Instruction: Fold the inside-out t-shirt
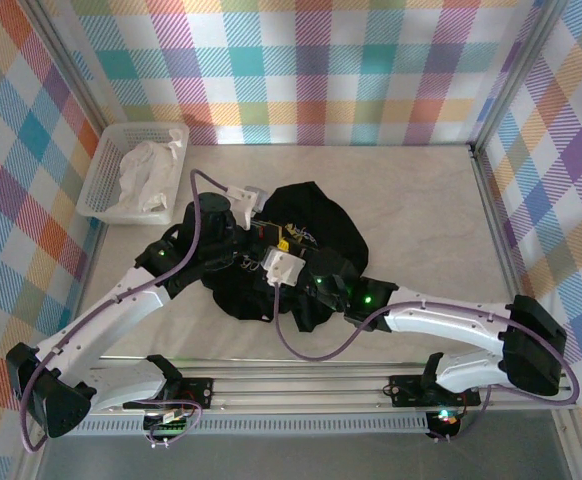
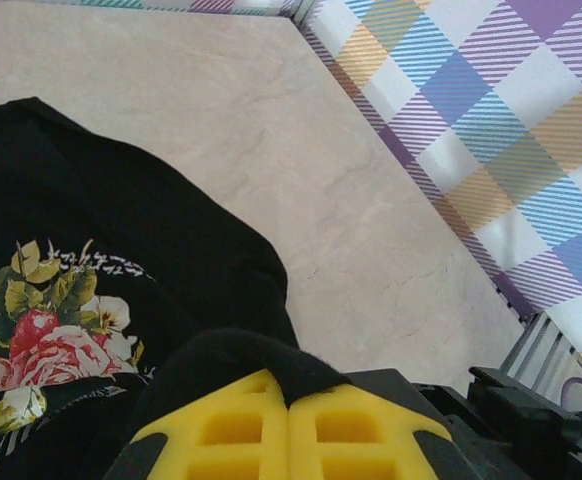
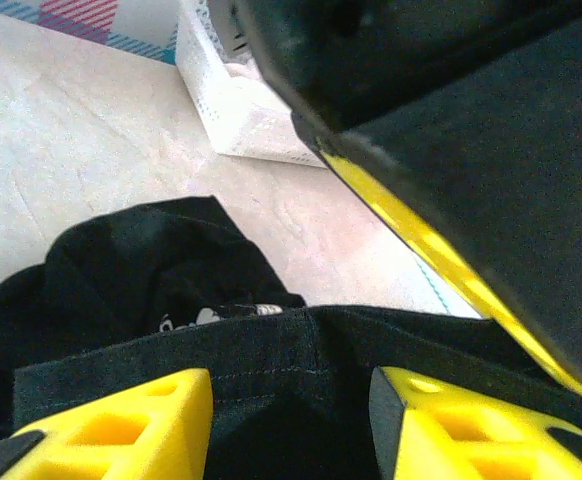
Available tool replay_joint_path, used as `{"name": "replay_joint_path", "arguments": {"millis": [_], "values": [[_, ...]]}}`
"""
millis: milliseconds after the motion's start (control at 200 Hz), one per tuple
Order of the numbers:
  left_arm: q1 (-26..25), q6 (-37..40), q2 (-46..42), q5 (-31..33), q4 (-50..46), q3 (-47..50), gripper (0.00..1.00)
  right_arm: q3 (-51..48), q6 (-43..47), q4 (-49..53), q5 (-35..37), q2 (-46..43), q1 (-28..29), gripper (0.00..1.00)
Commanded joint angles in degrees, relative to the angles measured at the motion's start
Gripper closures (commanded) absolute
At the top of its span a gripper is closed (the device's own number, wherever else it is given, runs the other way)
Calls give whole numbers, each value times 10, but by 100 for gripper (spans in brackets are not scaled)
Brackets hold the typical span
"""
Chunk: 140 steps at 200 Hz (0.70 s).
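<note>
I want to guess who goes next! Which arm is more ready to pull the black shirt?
Left, probably. The left gripper is shut with a fold of the t-shirt seemingly pinched in it. The right gripper stands open around its hem and must close first.

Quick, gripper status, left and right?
Left gripper: shut, pinching a fold of the t-shirt.
Right gripper: open, fingers apart with the t-shirt's hem between them.

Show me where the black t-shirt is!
In the top view, the black t-shirt lies bunched in the middle of the table, just right of the white basket in the far-left corner.
</note>
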<state>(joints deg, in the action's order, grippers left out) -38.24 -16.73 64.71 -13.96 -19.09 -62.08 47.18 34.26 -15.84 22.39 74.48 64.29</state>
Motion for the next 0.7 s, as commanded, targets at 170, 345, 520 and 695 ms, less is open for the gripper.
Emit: {"name": "replay_joint_path", "arguments": {"millis": [170,345,520,695], "values": [[-6,-35,8,-10,0,-23,100,-17,47,-108,69,28,10,57],[0,-69,11,-41,16,-21,100,-21,77,-177,93,67,10,67],[25,-114,14,-90,51,-11,100,-43,85,-253,98,66,10,95],[54,-126,12,-93,51,-5,100,-71,53,-244,72,19,10,100]]}}
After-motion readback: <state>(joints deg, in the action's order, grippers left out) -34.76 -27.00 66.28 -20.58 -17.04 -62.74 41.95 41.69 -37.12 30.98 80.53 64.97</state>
